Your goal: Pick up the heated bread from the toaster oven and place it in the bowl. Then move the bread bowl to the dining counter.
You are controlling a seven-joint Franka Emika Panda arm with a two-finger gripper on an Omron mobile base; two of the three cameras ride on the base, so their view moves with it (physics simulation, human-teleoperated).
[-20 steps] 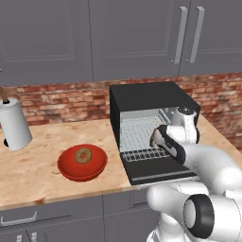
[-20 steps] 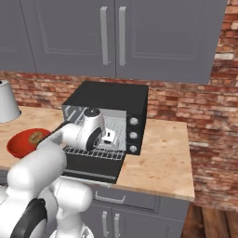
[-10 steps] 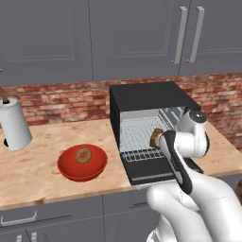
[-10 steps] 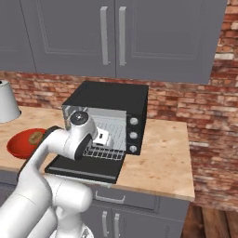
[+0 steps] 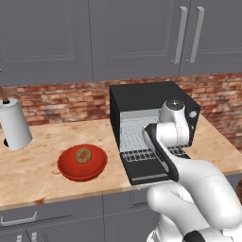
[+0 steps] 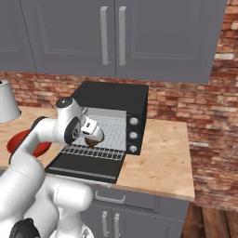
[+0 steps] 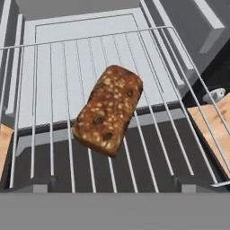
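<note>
The heated bread (image 7: 108, 110), a dark brown crusty block, lies on the wire rack (image 7: 54, 90) of the black toaster oven (image 5: 146, 97), whose door (image 6: 83, 168) is dropped open. My gripper (image 7: 114, 184) hovers just above the bread, open, with a dark fingertip at each side and the bread ahead of them, untouched. From the right base the gripper (image 6: 94, 135) sits right over the bread (image 6: 90, 142). The red bowl (image 5: 66, 168) stands on the counter left of the oven and holds a tan bagel (image 5: 83, 155).
A white paper towel roll (image 5: 14, 126) stands at the far left of the wood-grain counter (image 5: 38, 182). A brick wall and grey upper cabinets are behind. Bare counter (image 6: 162, 158) lies right of the oven.
The arm has lifted and swung across the oven mouth, bringing the hand down over the rack's front. The bread and the bowl lie where they were.
</note>
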